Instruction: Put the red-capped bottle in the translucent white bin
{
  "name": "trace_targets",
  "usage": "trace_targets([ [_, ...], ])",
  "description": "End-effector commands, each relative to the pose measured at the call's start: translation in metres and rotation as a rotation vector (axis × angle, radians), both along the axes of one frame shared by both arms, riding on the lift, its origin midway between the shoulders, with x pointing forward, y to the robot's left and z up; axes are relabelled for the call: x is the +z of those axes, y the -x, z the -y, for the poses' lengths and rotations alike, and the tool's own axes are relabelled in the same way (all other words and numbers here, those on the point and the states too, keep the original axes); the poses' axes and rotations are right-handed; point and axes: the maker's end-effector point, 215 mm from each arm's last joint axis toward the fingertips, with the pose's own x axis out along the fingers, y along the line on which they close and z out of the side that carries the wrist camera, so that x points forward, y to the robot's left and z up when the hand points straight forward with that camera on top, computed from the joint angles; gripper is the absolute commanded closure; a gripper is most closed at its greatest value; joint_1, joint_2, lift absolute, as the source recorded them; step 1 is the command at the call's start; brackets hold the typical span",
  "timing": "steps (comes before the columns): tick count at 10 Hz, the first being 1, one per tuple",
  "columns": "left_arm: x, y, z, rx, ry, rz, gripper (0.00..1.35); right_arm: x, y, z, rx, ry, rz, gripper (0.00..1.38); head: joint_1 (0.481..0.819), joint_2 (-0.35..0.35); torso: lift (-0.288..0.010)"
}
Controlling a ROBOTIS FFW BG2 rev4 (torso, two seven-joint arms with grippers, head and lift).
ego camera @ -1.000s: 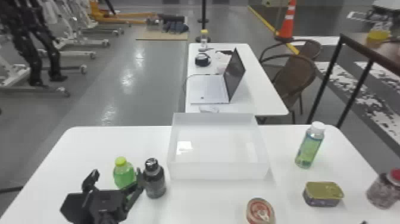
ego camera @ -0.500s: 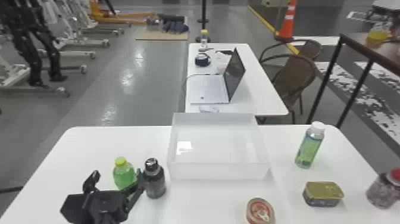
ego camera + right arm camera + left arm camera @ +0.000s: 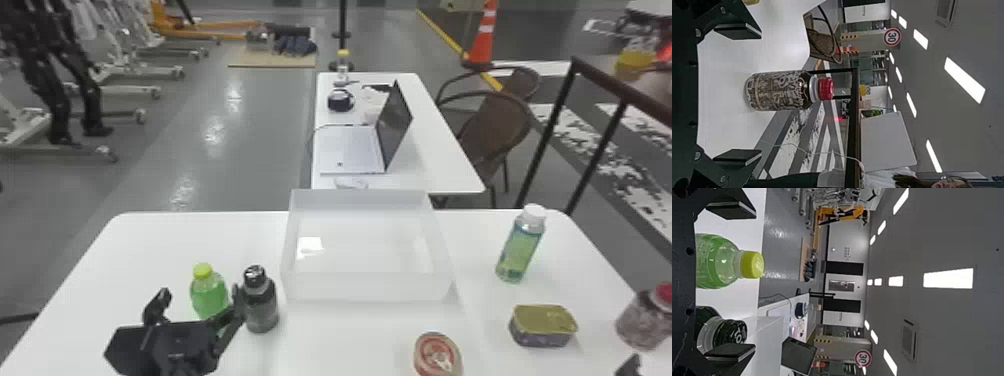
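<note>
I am holding my right pincer (image 3: pixel 760 94) spread wide; the red-capped bottle (image 3: pixel 779 91) is standing upright straight ahead of its opening, near the table's (image 3: pixel 597 282) right edge, so this side is lying nearer than my left.

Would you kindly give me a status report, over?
Right gripper open, facing red-capped bottle, upright, unheld. Left gripper open near yellow-capped green bottle. Gold-lidded tin between red-capped bottle and bin.

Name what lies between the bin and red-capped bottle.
Head view: the gold-lidded tin stands between bin and red-capped bottle, with the white-capped bottle farther back.
</note>
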Motion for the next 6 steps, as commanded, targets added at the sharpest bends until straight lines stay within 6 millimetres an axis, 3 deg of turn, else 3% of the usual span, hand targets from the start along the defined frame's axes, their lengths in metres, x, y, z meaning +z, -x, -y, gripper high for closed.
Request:
trace_targets([
  [1, 0.000, 0.000, 0.000, -0.001, 0.006, 0.003, 0.12, 0.001, -0.010, 0.006, 0.005, 0.005, 0.002, 0.23, 0.549, 0.000, -0.100],
  [6, -0.002, 0.002, -0.001, 0.004, 0.019, 0.001, 0.12, 0.001, -0.046, 0.016, 0.029, 0.013, 0.001, 0.24, 0.549, 0.000, -0.100],
])
